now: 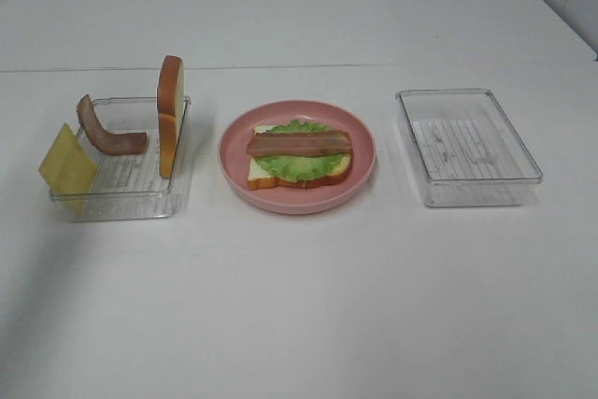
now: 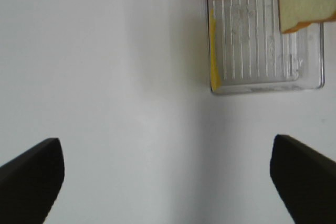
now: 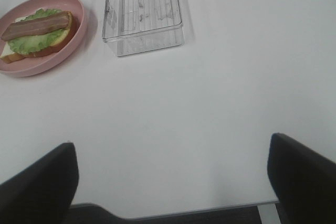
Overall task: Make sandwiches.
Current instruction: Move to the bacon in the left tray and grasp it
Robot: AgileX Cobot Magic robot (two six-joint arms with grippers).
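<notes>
On the pink plate (image 1: 364, 170) in the middle lies the open sandwich (image 1: 299, 158): a bread slice, green lettuce and a bacon strip (image 1: 299, 143) on top. The right wrist view shows the plate (image 3: 79, 24) and sandwich (image 3: 37, 31) too. In the left clear tray (image 1: 121, 203) a yellow cheese square (image 1: 67, 167) leans on the wall, a bacon strip (image 1: 107, 133) curls, and a bread slice (image 1: 169, 114) stands on edge. My left gripper (image 2: 167, 166) hangs open over bare table short of that tray (image 2: 262, 51). My right gripper (image 3: 172, 156) is open too, holding nothing. Neither gripper shows in the exterior view.
A second clear plastic tray (image 1: 467, 147) stands right of the plate, also in the right wrist view (image 3: 144, 17). The white table (image 1: 299, 306) stretches toward the front, and its near edge (image 3: 184, 211) shows under the right gripper.
</notes>
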